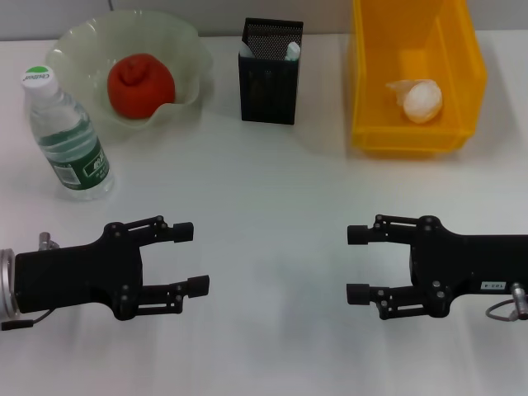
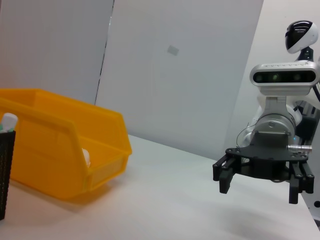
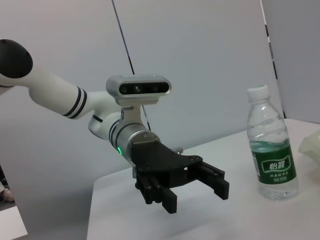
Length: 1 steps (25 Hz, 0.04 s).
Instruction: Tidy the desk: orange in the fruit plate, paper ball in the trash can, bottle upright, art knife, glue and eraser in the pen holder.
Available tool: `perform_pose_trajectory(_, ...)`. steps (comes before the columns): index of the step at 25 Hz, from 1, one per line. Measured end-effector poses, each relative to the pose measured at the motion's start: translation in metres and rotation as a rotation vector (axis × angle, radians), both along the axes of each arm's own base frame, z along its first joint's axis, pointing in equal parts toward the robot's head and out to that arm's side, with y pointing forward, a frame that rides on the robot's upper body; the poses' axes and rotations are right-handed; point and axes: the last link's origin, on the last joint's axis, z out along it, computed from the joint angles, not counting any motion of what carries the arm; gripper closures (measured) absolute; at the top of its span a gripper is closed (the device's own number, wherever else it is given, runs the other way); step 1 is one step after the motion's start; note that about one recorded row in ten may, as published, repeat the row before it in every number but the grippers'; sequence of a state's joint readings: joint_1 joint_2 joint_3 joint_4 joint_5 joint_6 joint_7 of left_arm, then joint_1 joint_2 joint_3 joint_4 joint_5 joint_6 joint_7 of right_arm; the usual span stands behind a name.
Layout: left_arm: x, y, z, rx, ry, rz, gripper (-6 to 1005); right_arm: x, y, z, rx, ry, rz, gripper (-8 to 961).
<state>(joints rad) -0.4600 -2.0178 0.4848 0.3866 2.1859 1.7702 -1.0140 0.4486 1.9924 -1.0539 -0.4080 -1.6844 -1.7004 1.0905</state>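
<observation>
- The left gripper (image 1: 196,258) hangs low over the near edge of the table (image 1: 272,190), on the left side, with its fingers spread wide and nothing in them
- The right gripper (image 1: 353,264) hangs over the near edge on the right side, its fingers spread wide too, and also holding nothing
- The bottle (image 1: 68,136) stands up straight by the left edge, just beside the fruit plate
- The orange (image 1: 141,83) sits inside the fruit plate (image 1: 186,45) in the far left corner
- The pen holder (image 1: 269,82) stands at the middle of the far edge, and two pale tips poke out of its top; I cannot tell what they are
- The paper ball (image 1: 421,100) lies inside the trash can (image 1: 462,74) in the far right corner
- I cannot see the eraser lying loose anywhere
- The job looks about done to me
- What could go wrong: if the left arm swings out to the side, it might bump the bottle and tip it over, because the bottle is tall and stands close to that arm
</observation>
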Motion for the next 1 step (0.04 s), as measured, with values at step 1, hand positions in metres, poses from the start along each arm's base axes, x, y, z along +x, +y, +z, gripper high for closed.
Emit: perform_pose_trajectory(1, 0.0000, 0.0000, 0.0000, 0.000, 0.000, 0.000, 186, -0.0003, 0.0003, 0.0000, 0.000, 0.000, 0.001, 142)
